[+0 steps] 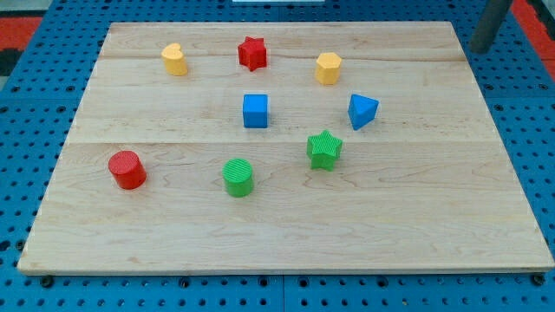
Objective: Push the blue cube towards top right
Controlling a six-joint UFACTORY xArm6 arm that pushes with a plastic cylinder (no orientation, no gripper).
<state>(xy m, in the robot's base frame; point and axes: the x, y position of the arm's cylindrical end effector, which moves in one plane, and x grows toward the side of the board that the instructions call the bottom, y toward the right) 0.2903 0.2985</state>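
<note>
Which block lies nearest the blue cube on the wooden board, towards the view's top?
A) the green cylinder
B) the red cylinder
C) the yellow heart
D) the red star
D: the red star-shaped block sits just above the blue cube, closer than any other option.

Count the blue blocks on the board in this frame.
2. The blue cube sits near the board's centre; the blue triangular block lies toward the view's right of it, apart from it. Nothing appears to hide another block.
</note>
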